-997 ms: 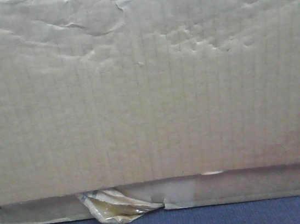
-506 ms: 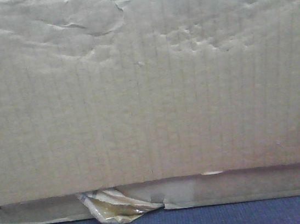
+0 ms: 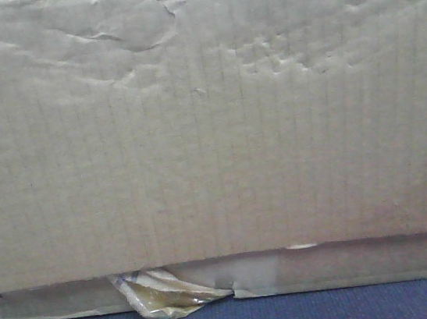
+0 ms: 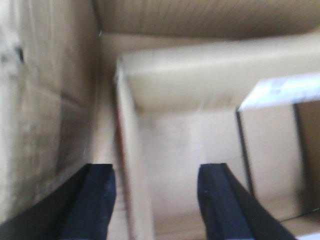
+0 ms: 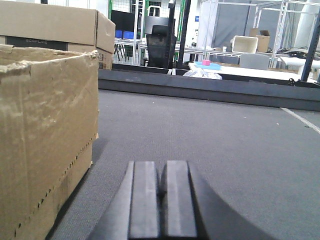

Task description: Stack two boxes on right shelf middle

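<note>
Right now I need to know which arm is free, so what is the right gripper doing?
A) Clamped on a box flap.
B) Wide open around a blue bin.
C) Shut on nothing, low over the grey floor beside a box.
C: in the right wrist view, the right gripper has its fingers pressed together with nothing between them. It sits low over the grey floor, and the cardboard box stands apart beside it.
</note>
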Robot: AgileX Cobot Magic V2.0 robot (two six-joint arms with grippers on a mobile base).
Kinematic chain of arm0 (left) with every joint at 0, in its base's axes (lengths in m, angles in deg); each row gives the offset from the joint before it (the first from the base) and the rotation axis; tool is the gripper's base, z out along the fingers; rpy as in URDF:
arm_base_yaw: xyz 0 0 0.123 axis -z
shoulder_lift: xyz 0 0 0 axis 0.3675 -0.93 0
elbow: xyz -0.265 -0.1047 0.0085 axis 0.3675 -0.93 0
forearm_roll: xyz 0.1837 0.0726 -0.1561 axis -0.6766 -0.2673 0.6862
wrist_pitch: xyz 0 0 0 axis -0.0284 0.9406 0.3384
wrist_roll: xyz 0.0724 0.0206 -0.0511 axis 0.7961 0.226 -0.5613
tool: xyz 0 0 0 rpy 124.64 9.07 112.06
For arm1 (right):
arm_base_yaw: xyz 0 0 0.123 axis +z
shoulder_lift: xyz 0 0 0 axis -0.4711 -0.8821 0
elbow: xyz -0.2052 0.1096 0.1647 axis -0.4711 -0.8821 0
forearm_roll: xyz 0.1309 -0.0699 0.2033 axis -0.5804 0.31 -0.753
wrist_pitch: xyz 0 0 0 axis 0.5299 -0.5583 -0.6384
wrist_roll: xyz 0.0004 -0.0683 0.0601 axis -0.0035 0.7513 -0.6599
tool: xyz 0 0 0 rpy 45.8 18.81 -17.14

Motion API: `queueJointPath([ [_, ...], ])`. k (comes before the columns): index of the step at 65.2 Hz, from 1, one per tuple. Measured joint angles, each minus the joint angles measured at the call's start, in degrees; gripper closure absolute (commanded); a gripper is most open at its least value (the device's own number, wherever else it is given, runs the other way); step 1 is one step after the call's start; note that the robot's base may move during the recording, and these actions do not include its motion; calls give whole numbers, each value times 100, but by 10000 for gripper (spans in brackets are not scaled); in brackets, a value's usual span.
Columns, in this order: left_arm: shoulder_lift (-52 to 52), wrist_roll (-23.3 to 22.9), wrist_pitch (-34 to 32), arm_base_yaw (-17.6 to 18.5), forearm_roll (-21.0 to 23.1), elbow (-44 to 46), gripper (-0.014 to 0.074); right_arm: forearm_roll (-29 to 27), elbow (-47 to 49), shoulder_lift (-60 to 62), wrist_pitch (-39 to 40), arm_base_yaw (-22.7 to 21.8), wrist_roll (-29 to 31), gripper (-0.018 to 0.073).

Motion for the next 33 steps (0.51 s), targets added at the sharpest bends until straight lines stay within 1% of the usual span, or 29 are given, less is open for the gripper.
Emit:
queueJointPath([
  [10, 0, 299, 184, 0, 126, 678, 288, 0, 0, 0, 0, 0, 0, 721],
  [16, 0, 554, 339, 11, 128, 1203, 288, 0, 0, 0, 0, 0, 0, 721],
  [19, 0, 636, 365, 11, 36, 1430, 288, 0, 0, 0, 0, 0, 0, 721],
  [23, 30, 741, 365, 11, -219, 1647, 288, 0, 0, 0, 0, 0, 0, 721],
  [28, 135, 793, 390, 11, -458, 1713, 288, 0, 0, 0, 0, 0, 0, 721],
  [33, 274, 837, 411, -13, -542, 1663, 288, 0, 0, 0, 0, 0, 0, 721],
])
